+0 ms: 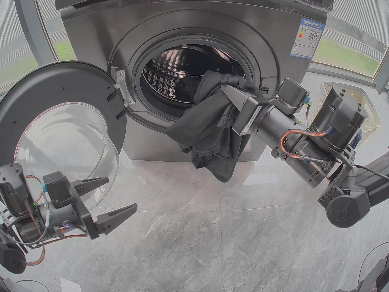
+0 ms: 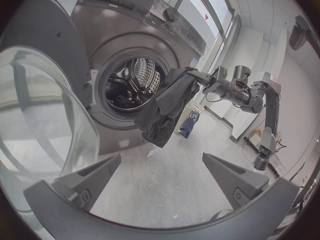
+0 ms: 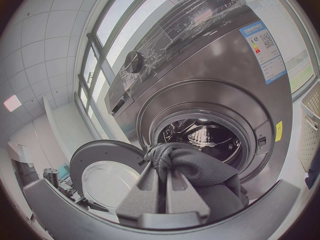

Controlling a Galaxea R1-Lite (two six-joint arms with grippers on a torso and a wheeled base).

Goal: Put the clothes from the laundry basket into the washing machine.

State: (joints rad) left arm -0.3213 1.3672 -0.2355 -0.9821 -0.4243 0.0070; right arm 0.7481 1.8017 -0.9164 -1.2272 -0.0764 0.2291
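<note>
Garment, dark and limp, hangs from the right end effector, clenched on a bunched fold at the washing machine mouth, tail drooping below its rim. Soft, light cloth likely grips best by gathered folds. Left end effector sits released near the machine's open door.

I am looking at a laundry corner set up in a bright, office-like test room. A front-loading washing machine stands on grey stone-patterned floor tiles before tall windows with grass outside. A pale laundry basket sits beside it, and there are plain white walls and a grid ceiling with a panel light.
</note>
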